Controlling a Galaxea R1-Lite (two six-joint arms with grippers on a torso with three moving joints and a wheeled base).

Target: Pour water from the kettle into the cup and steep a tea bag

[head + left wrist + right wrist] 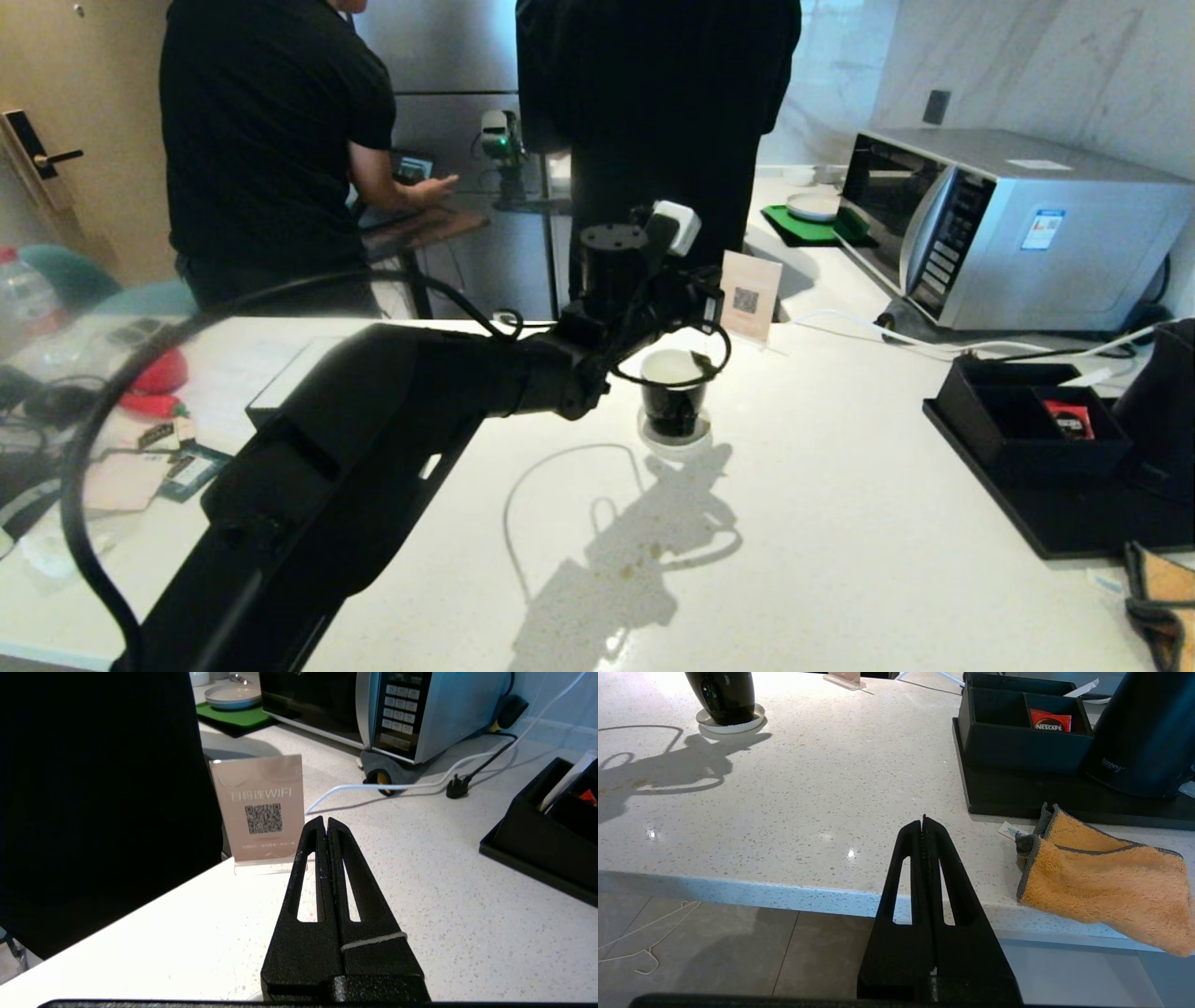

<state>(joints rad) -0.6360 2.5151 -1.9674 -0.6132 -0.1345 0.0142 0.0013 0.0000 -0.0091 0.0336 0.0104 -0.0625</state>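
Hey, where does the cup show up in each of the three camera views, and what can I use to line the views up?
Head view: the cup sits on its saucer mid-counter, just under the left gripper.
Left wrist view: not in it.
Right wrist view: top left, on the saucer; only its lower part shows.
Shared landmark: the QR sign, behind the cup in the head view, centre in the left wrist view, top edge in the right wrist view.

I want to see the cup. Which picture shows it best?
The head view: the cup shows whole, on its saucer, under the left claw. The right wrist view cuts off its top. The left wrist view misses it.
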